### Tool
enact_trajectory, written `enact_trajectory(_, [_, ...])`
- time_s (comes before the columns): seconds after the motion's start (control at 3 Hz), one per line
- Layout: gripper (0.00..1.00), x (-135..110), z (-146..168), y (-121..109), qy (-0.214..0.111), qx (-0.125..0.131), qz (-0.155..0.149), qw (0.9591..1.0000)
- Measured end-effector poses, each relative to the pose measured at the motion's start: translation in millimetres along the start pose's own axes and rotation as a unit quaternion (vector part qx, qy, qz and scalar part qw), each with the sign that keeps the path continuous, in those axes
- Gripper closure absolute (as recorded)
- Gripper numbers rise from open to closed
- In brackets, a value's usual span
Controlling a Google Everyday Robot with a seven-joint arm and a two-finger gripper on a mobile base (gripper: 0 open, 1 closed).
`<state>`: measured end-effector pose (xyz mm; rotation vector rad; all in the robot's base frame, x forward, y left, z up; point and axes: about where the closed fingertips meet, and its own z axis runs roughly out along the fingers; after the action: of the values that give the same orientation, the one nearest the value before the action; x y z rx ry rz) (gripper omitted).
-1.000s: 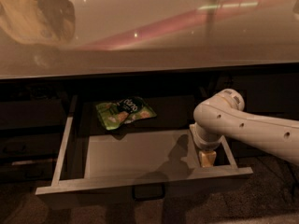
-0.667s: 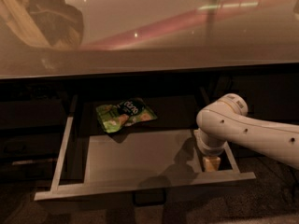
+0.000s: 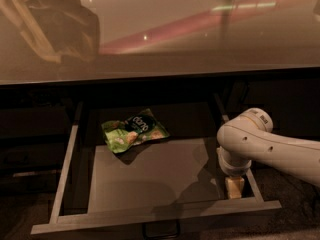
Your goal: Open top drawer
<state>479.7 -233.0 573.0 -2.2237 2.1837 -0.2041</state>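
Glossy and pale, the table (image 3: 160, 34) fills the upper half of the view and catches pinkish streaks of reflected light. Beneath its dark front edge the top drawer (image 3: 150, 215) stands pulled well out, its pale metal rim framing a deep grey floor. On that floor, toward the back left, a green snack bag (image 3: 134, 130) lies flat and slightly askew, well apart from the walls. A small bar handle (image 3: 161, 229) shows at the middle of the drawer front, at the bottom edge of the view. From the right a white arm (image 3: 270, 146) reaches in and bends downward. Its pincer (image 3: 234, 186) hangs inside the drawer at the front right corner, just beside the right wall, pointing down. Whether the pincer is clenched or released cannot be told.
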Motion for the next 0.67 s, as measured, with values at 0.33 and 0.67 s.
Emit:
enact_trajectory(0.33, [0.00,0.0,0.0,0.0,0.000,0.000,0.000,1.0000])
enact_trajectory(0.67, [0.00,-16.5,-10.8,16.8,0.009,0.024,-0.018,0.9995])
